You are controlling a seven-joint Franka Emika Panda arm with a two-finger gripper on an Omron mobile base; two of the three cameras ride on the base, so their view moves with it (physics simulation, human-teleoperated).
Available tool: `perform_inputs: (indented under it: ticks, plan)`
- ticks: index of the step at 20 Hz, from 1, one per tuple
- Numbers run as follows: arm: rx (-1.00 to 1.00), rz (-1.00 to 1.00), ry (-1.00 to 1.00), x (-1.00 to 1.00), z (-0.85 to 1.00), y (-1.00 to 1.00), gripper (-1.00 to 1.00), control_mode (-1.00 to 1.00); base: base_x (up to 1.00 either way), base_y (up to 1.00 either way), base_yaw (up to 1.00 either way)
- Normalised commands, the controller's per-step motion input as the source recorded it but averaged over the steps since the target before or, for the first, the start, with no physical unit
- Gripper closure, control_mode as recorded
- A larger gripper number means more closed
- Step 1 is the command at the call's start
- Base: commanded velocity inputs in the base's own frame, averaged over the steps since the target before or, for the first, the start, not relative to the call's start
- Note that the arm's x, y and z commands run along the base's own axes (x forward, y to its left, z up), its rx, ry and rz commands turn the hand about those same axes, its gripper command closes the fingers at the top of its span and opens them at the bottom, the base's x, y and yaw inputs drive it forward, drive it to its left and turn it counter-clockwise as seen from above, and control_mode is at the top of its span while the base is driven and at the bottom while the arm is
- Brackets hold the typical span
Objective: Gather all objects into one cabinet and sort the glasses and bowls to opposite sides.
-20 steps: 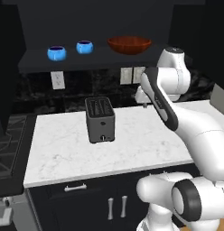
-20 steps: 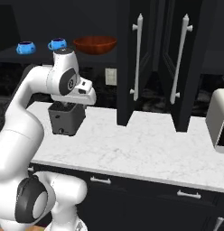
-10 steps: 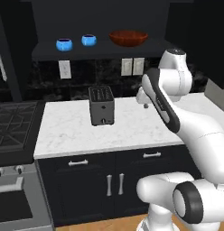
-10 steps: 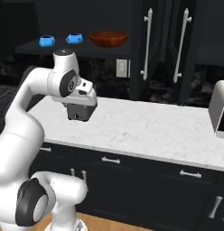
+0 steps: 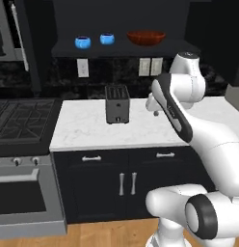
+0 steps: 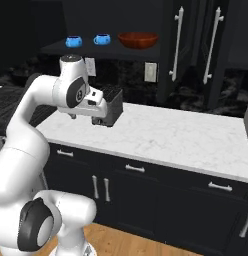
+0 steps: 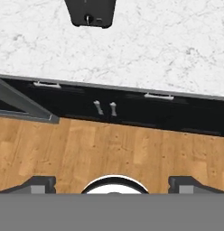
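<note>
A white marble counter point(image 5: 92, 130) is set over black base cabinets point(image 5: 121, 183). A black toaster point(image 5: 117, 104) stands at twelve o'clock, a stove point(image 5: 18, 120) at nine o'clock, and wooden flooring point(image 7: 109, 149) lies below.

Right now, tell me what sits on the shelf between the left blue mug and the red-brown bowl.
The second blue mug sits between the left blue mug and the red-brown bowl, seen in both base views.

Two small blue mugs point(image 5: 94, 40) and a wide red-brown bowl point(image 5: 146, 37) stand upright on the cabinet shelf point(image 5: 116, 48).
</note>
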Motion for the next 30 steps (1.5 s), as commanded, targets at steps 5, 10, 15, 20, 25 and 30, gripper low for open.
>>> perform_inputs:
  ticks: [5, 10, 15, 20, 25, 30]
  plan:
    - [0.00, 0.00, 0.00, 0.00, 0.00, 0.00, -1.00, 1.00, -0.53, -0.37, 0.07]
    - [0.00, 0.00, 0.00, 0.00, 0.00, 0.00, -1.00, 1.00, -0.58, -0.70, -0.08]
    - [0.00, 0.00, 0.00, 0.00, 0.00, 0.00, -1.00, 1.00, -0.32, -0.92, -0.14]
    - [0.00, 0.00, 0.00, 0.00, 0.00, 0.00, -1.00, 1.00, -0.14, -1.00, -0.13]
    - [0.00, 0.00, 0.00, 0.00, 0.00, 0.00, -1.00, 1.00, 0.06, -1.00, -0.09]
    - [0.00, 0.00, 0.00, 0.00, 0.00, 0.00, -1.00, 1.00, 0.48, -0.89, -0.02]
